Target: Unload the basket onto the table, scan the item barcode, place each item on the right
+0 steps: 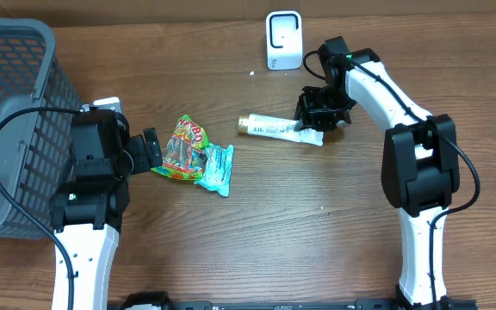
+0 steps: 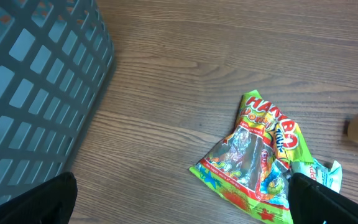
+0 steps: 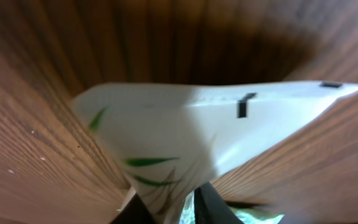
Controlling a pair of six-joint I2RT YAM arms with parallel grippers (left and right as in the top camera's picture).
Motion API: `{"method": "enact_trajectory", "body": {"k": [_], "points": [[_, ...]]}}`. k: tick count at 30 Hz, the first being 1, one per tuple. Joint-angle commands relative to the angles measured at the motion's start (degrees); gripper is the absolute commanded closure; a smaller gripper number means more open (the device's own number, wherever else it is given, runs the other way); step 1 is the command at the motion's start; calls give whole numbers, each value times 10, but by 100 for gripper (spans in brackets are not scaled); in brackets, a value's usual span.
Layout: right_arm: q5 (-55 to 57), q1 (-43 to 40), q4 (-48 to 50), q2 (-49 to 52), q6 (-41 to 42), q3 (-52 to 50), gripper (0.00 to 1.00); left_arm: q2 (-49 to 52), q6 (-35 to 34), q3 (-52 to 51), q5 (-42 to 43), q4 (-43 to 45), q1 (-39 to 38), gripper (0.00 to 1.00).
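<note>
Seemingly pinches toothpaste tube [image 1: 269,127] by crimped end in right tool [image 1: 319,120], on tabletop [image 1: 317,224] near scanner [image 1: 283,39], with left tool [image 1: 153,151] released. Lift level, turn barcode toward scanner, grip firmly without crushing.

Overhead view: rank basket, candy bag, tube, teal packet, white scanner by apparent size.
1. basket, by far, even cropped.
2. candy bag and white scanner: alike, not ranked.
3. tube and teal packet: too close to call, tube longer but thinner.
</note>
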Motion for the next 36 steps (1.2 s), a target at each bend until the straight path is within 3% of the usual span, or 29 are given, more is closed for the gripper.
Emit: {"method": "enact_trajectory", "body": {"k": [1,6,15,18,19,20,22,24,25,27,30,36], "points": [[43,-12,0,21,-94,-5,74,-3,8,2,-5,1,2,0],[47,-17,-9,21,-212,11,51,-3,8,2,-5,1,2,0],[90,-16,-75,3,-399,117,38,-3,8,2,-5,1,2,0],[116,-16,-110,-5,-460,169,31,-3,8,2,-5,1,2,0],[118,-16,-119,-7,-488,184,23,-3,8,2,-5,1,2,0],[118,-16,-129,-8,-533,203,17,-3,8,2,-5,1,2,0],[117,-13,-145,-10,-637,236,16,-3,8,2,-5,1,2,0],[118,-9,-166,-11,-802,267,11,-3,8,2,-5,1,2,0],[119,-6,-181,-11,-903,277,0,-3,8,2,-5,1,2,0],[133,-5,-196,-11,-1017,280,0,-3,8,2,-5,1,2,0],[165,-6,-194,-11,-1128,279,0,-3,8,2,-5,1,2,0],[84,-12,-169,-11,-1295,243,2,-3,8,2,-5,1,2,0]]}}
